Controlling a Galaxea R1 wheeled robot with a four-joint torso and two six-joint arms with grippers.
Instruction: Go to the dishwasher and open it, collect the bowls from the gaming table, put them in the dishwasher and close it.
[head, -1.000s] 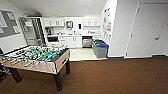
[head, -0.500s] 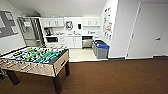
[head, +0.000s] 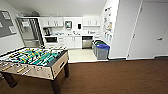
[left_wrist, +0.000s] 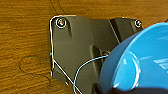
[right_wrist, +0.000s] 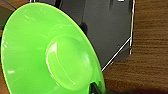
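Note:
A bright blue bowl (left_wrist: 140, 60) hangs over the brown wood floor in the left wrist view, and my left gripper (left_wrist: 112, 89) is shut on its rim. My right gripper (right_wrist: 96, 88) is shut on the edge of a wide lime-green bowl (right_wrist: 50, 55), also above the floor. Far ahead in the head view, the stainless steel dishwasher (head: 87, 42) sits under the white kitchen counter, and its front looks upright. The gaming table is in view on the left.
A table-football table (head: 35, 61) stands close on the left. Grey bins with a blue lid (head: 102, 51) line the right side of the kitchen entrance. A white wall and door (head: 150, 32) are on the right. Brown floor (head: 112, 77) stretches ahead.
The whole head view has shifted a little, so the camera has moved slightly toward the kitchen. The table-football table now shows a bit larger.

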